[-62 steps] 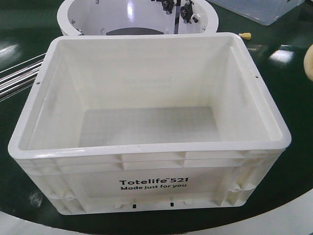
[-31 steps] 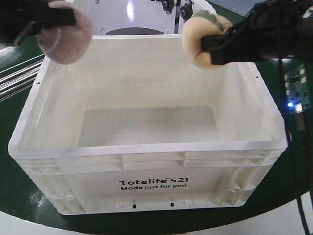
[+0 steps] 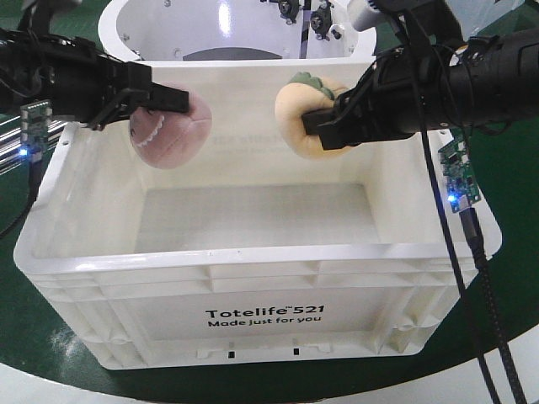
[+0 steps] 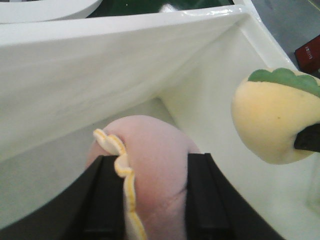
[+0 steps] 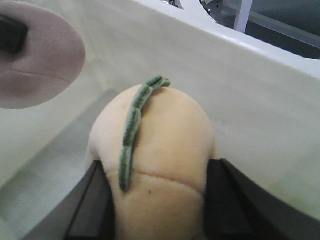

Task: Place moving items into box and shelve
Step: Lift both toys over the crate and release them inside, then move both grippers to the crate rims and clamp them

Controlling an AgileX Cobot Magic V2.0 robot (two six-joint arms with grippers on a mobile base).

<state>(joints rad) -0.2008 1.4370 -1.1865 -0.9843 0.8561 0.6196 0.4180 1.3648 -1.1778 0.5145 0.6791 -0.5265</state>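
left gripper (image 4: 152,195) clamped on pink plush (image 3: 173,130), right gripper (image 5: 157,200) clamped on yellow plush (image 3: 305,118), both over the box (image 3: 253,257) interior; lower clear of walls, then release.

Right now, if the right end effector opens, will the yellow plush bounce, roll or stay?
The yellow plush bulges in the right end effector, so it is probably soft and light, landing quietly. Being rounded, it may roll a little on the smooth box floor.

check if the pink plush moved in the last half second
Yes. The pink plush has shifted right and down in the front view: from above the rear left corner of the white box to inside its opening, in front of the far wall.
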